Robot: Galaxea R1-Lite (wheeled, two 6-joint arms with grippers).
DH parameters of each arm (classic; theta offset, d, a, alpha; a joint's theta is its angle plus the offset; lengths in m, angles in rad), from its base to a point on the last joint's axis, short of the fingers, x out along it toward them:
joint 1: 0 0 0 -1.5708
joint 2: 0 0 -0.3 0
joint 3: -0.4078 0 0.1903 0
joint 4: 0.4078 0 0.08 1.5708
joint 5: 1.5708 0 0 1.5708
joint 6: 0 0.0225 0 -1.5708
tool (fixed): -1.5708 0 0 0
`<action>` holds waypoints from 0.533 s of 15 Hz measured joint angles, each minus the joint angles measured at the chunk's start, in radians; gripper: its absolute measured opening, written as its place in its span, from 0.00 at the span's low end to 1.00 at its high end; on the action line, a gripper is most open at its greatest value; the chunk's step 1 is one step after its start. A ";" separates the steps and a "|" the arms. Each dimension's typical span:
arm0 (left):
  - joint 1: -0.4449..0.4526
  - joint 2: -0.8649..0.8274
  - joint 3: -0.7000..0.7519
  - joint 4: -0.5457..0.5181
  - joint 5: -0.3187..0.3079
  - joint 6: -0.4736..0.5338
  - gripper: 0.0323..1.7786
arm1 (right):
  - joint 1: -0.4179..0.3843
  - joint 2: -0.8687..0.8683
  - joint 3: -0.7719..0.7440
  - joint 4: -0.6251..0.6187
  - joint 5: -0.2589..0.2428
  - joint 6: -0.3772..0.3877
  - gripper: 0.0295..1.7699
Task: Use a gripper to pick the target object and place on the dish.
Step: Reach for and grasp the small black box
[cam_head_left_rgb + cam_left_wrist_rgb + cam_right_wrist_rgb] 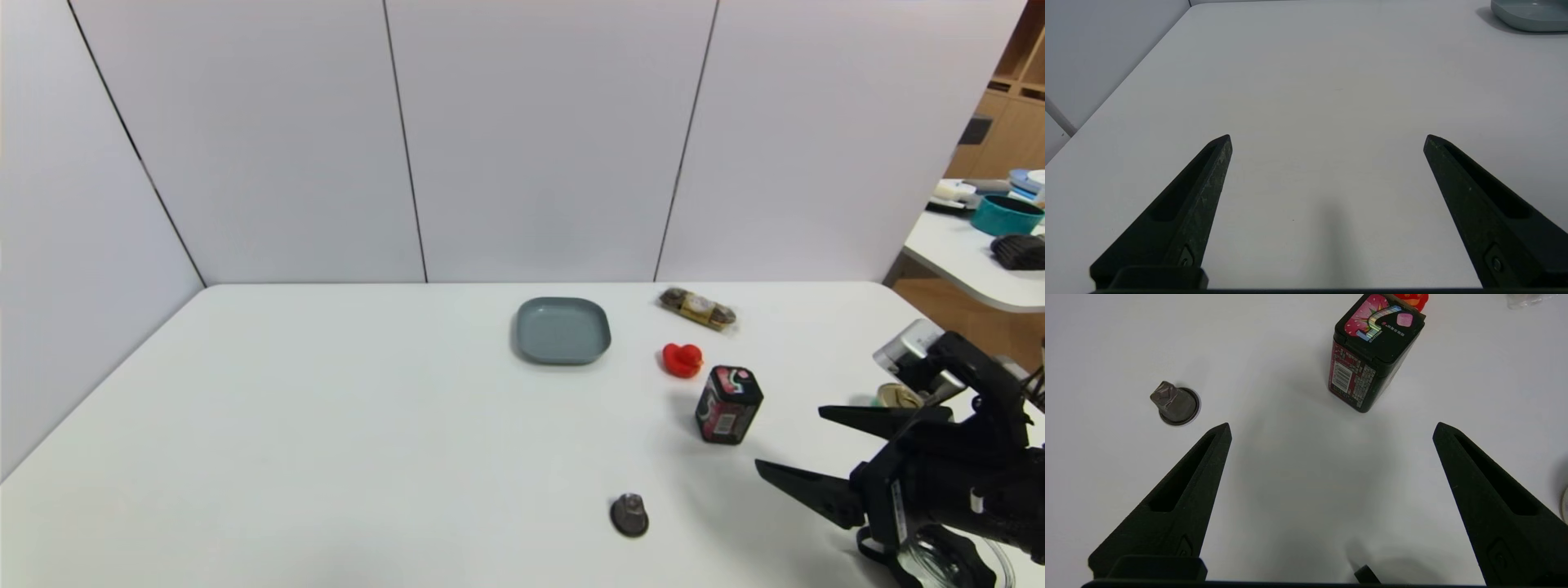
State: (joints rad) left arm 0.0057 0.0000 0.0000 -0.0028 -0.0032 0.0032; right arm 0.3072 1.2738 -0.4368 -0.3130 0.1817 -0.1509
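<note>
The target object, a small upright black box [729,404] with red-and-white graphics and a barcode label, stands on the white table right of centre. In the right wrist view the box [1372,355] is ahead of the jaws and apart from them. My right gripper [789,438] hovers just right of and nearer than the box, open wide with nothing between its fingers [1332,426]. The grey-blue dish [563,329] lies empty farther back, left of the box. My left gripper [1327,138] is open over bare table, with the dish [1531,14] far ahead of it.
A red toy duck [682,359] sits between the box and the dish. A gold-wrapped packet [698,308] lies behind it. A small dark knob-like piece [629,514] lies near the front. A gold-lidded tin [898,398] shows behind the right wrist. A side table [971,245] stands at right.
</note>
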 joint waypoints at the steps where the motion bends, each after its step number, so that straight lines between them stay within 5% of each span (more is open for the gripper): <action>1: 0.000 0.000 0.000 0.000 0.000 0.000 0.95 | 0.000 0.023 0.002 -0.029 0.000 0.005 0.97; 8: 0.000 0.000 0.000 0.000 0.000 0.000 0.95 | 0.001 0.198 0.026 -0.235 -0.004 0.008 0.97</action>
State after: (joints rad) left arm 0.0057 0.0000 0.0000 -0.0028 -0.0032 0.0032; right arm 0.3083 1.4715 -0.4109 -0.5479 0.1779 -0.1428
